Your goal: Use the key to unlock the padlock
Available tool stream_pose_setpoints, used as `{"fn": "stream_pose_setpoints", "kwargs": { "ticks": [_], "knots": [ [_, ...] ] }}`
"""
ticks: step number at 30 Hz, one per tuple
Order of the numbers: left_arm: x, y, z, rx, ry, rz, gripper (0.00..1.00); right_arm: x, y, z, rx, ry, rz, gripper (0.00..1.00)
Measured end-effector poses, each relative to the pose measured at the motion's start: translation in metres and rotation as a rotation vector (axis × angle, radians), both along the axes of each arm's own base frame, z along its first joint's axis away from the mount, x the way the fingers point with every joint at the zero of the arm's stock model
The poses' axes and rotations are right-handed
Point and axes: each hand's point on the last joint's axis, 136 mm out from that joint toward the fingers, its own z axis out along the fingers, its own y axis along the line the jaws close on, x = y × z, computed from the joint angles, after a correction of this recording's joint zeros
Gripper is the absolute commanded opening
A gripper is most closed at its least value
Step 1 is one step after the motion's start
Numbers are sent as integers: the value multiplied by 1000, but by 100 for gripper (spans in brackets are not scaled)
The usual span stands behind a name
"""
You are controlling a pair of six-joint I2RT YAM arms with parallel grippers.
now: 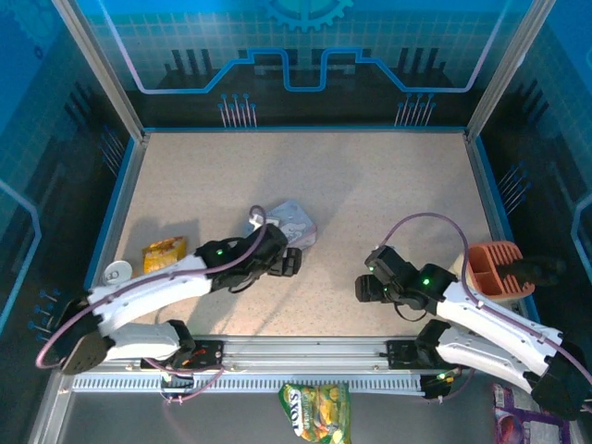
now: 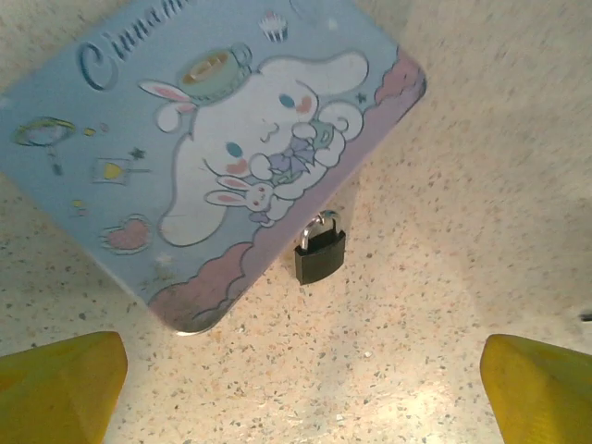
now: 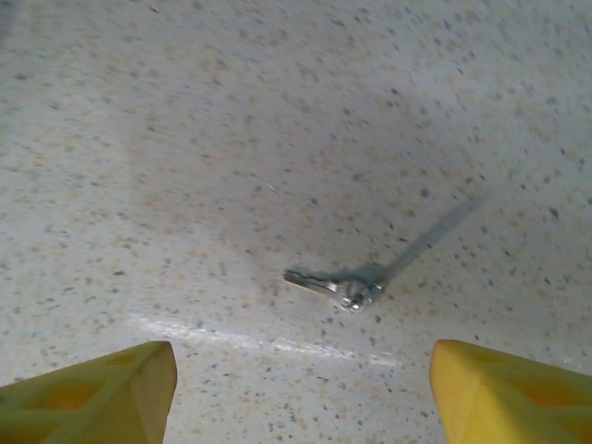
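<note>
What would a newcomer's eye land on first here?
The pale blue cartoon tin near the middle of the speckled table stands out most, with a tiny black padlock at its edge. Further right, a small silvery key lies flat on the tabletop, just ahead of the open right gripper.

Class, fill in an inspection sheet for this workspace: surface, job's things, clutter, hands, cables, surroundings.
Surface: speckled beige table, no spills seen.
Job's things: black padlock, its shackle at the edge of the blue cartoon tin; small silver key lying flat on the table.
Clutter: yellow packet and white disc at the left edge; orange rack at the right edge; snack bag below the rail.
Hands: left hand open above the padlock; right hand open above the key; neither holds anything.
Cables: purple cable looping over the right arm.
Surroundings: blue printed panels on three sides.
</note>
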Motion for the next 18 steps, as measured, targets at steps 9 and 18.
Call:
{"fn": "stream_pose_setpoints", "kwargs": {
  "ticks": [9, 18],
  "knots": [
    [-17, 54, -6, -39, -130, 92, 99, -2, -18, -26, -19, 21, -206, 47],
    [-16, 70, -3, -65, -219, 134, 99, 3, -21, -43, -25, 20, -326, 42]
  ]
}}
